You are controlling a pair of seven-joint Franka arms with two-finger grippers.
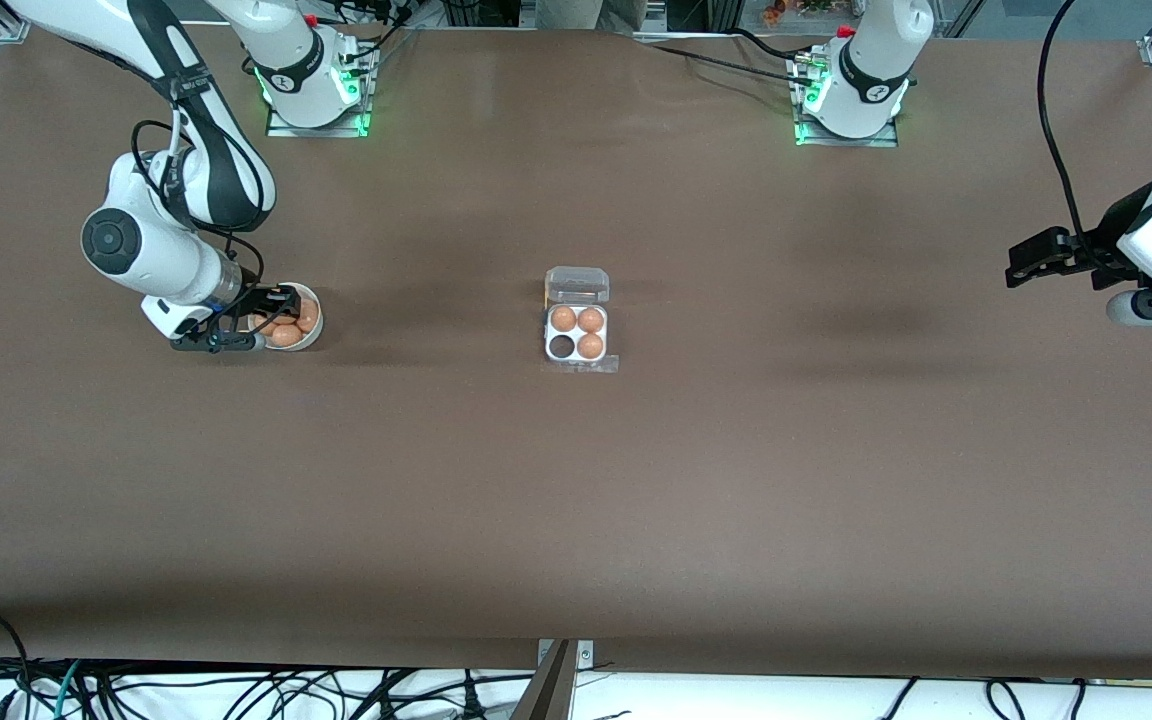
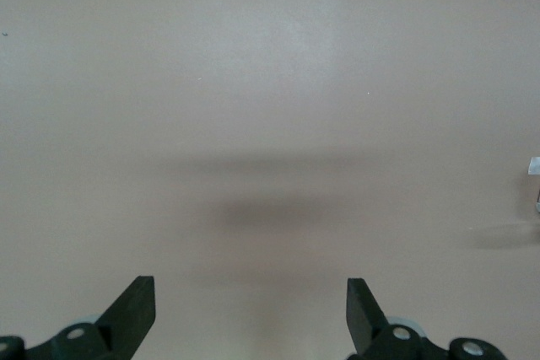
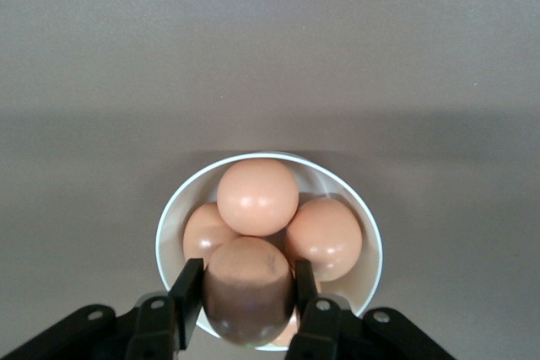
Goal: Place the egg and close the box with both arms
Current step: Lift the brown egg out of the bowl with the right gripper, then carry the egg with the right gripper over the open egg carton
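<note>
My right gripper (image 1: 271,318) is down in a round white bowl (image 1: 313,303) at the right arm's end of the table, shut on an egg (image 3: 245,289) with one finger on each side. Several more orange-brown eggs (image 3: 257,196) lie in the bowl (image 3: 171,212) beside it. The clear box (image 1: 576,333) sits at the table's middle with its lid (image 1: 577,285) open and standing up. Three of its cells hold eggs (image 1: 590,345); the cell nearest the front camera toward the right arm's end is empty (image 1: 562,346). My left gripper (image 1: 1024,262) waits open over bare table at the left arm's end.
The brown table (image 1: 576,500) spreads wide around the box. The left wrist view shows bare table, both open fingers (image 2: 135,309) and a bit of the clear box at its right edge. Cables hang along the table's front edge (image 1: 236,690).
</note>
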